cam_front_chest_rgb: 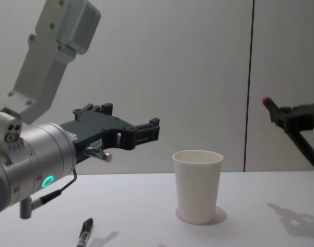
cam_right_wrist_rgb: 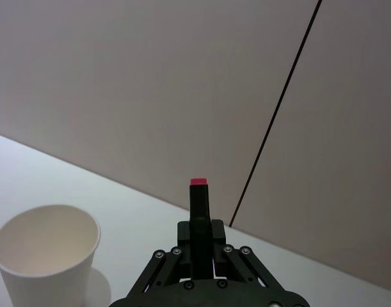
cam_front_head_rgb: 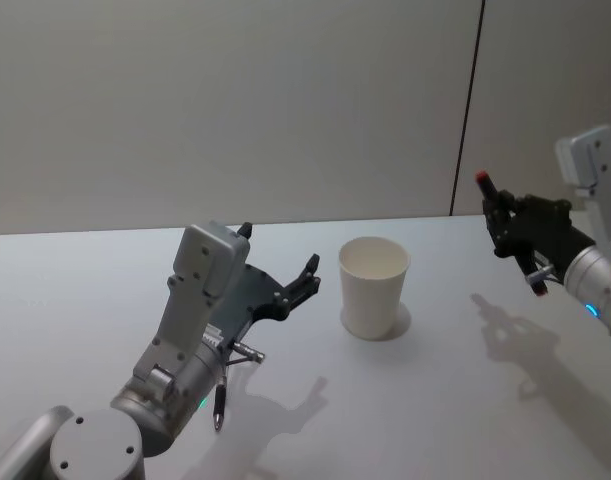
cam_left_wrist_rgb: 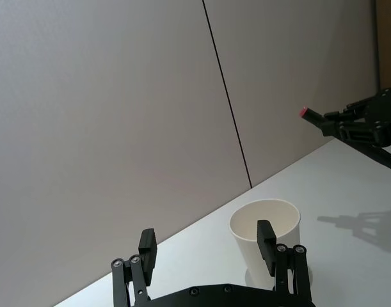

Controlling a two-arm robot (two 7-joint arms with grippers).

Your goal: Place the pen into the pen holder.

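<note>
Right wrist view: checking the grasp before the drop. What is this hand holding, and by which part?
The right hand holds the pen by its barrel, red end sticking out beyond the grip. The left hand is open.

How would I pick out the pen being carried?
On the white table, find the paper cup at its middle, then look right of it, where the right gripper hangs raised. The pen is the black stick with a red end clamped there, unlike the spare pen lying flat near the left gripper.

Soft bright light, a faint shadow beside the pen holder [cam_front_head_rgb: 373, 285]
</note>
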